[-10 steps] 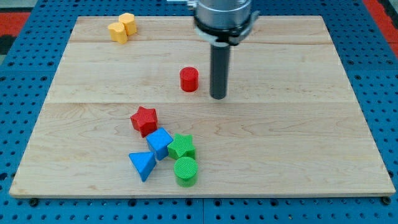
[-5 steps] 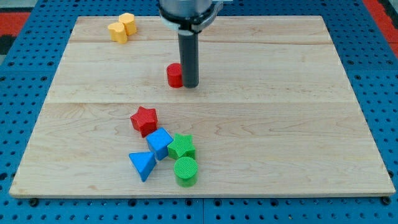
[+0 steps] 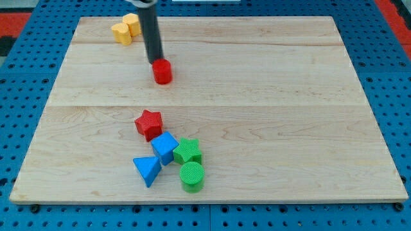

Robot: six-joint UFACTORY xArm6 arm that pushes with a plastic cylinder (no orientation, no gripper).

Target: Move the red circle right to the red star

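The red circle (image 3: pixel 162 71) sat touching my tip (image 3: pixel 155 61), the gripperless end effector rod at its upper left, with the red star (image 3: pixel 149 124) well below, so a good push would drive down, landing it just right of the star.

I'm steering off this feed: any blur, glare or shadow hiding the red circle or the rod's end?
Camera view: evenly lit, no glare on the wooden board; red cylindrical circle block slightly blurred; my tip readable at the circle's upper-left edge; dark rod slightly soft; shadows faint.
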